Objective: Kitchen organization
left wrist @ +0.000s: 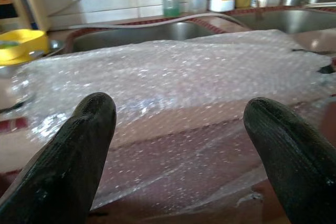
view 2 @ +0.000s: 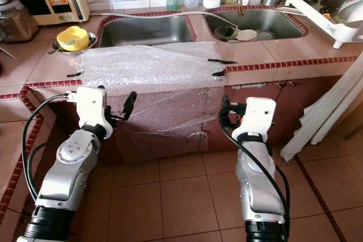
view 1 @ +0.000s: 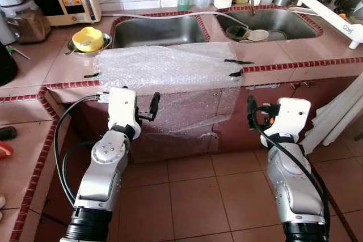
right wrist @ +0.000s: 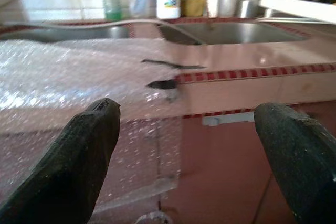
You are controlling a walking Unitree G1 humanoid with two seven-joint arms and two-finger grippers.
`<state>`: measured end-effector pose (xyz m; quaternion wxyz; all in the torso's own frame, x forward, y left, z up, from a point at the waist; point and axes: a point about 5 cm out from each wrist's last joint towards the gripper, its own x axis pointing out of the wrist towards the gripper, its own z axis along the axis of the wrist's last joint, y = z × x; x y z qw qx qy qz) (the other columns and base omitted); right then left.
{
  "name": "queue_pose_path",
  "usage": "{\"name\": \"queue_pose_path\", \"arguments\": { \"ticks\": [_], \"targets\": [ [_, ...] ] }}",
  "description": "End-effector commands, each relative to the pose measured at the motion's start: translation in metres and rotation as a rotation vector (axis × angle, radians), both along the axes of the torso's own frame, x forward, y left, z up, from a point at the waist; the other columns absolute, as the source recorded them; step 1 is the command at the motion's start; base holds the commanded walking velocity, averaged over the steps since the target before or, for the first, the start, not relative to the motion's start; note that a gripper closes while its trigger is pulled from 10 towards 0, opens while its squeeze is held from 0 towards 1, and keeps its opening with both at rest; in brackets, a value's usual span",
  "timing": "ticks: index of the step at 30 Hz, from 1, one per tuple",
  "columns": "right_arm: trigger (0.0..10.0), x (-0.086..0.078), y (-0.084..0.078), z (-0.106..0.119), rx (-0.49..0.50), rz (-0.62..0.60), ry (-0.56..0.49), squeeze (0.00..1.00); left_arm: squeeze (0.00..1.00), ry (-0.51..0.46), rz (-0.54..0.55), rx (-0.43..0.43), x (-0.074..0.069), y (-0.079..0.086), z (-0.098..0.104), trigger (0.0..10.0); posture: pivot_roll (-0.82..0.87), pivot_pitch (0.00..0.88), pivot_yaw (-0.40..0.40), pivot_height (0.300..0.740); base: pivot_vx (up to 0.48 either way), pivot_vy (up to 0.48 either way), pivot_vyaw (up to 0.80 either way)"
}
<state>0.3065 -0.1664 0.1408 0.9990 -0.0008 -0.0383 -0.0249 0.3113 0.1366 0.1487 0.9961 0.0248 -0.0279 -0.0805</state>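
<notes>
Both grippers, left [view 1: 152,107] and right [view 1: 253,114], hang open before bubble wrap [view 1: 170,69] draped over the counter [view 1: 306,49]; right sink [view 1: 272,21] holds dishes [view 1: 258,34], left sink [view 1: 156,29] bare.

A sheet of clear bubble wrap [view 1: 170,69] lies spread flat on the pink tiled counter [view 1: 317,49], directly in front of the left sink basin [view 1: 156,29]. Its lower portion hangs over the counter edge against the cabinet front (slightly crumpled). Black tape strips [view 1: 235,62] fix its corners.
</notes>
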Motion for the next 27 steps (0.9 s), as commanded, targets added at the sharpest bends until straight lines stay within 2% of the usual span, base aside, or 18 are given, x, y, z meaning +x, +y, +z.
{"name": "queue_pose_path", "arguments": {
  "ticks": [1, 5, 7, 10, 13, 15, 18, 27],
  "targets": [
    [10.0, 0.005, 0.003, 0.004, -0.016, 0.019, -0.013, 0.0, 0.0, 0.001, 0.041, 0.01, -0.002, 0.008, -0.003, 10.0, -0.04, 0.052, 0.014, 0.74, 0.0, 0.0, 0.0],
    [10.0, 0.011, 0.001, 0.017, -0.02, 0.023, -0.048, 0.0, 0.0, 0.009, 0.062, 0.01, -0.006, 0.011, -0.008, 10.0, -0.05, 0.047, 0.006, 0.74, 0.0, 0.0, 0.0],
    [10.0, 0.012, 0.001, 0.027, -0.015, 0.036, -0.082, 0.0, 0.0, -0.01, 0.057, 0.008, -0.008, 0.008, -0.004, 10.0, -0.04, 0.048, 0.0, 0.74, 0.0, 0.0, 0.0],
    [10.0, 0.012, 0.003, 0.031, -0.004, 0.048, -0.096, 0.0, 0.0, -0.03, 0.051, 0.005, -0.008, 0.006, 0.001, 10.0, -0.04, 0.052, -0.003, 0.74, 0.0, 0.0, 0.0],
    [10.0, 0.008, 0.009, 0.04, -0.037, 0.073, -0.135, 0.0, 0.0, -0.068, 0.06, 0.006, -0.008, 0.005, 0.012, 10.0, -0.03, 0.064, -0.011, 0.74, 0.0, 0.0, 0.0],
    [10.0, 0.007, 0.013, 0.041, -0.009, 0.083, -0.132, 0.0, 0.0, -0.077, 0.057, -0.011, -0.009, 0.005, 0.015, 10.0, -0.03, 0.07, -0.013, 0.74, 0.0, 0.0, 0.0],
    [10.0, 0.005, 0.021, 0.04, -0.033, 0.118, -0.129, 0.0, 0.0, -0.083, 0.061, -0.008, -0.01, 0.005, 0.017, 10.0, -0.02, 0.076, -0.019, 0.74, 0.0, 0.0, 0.0],
    [10.0, 0.008, 0.02, 0.039, -0.029, 0.121, -0.107, 0.0, 0.0, -0.074, 0.085, -0.01, -0.011, 0.009, 0.016, 10.0, -0.01, 0.077, -0.035, 0.74, 0.0, 0.0, 0.68]
  ]
}}
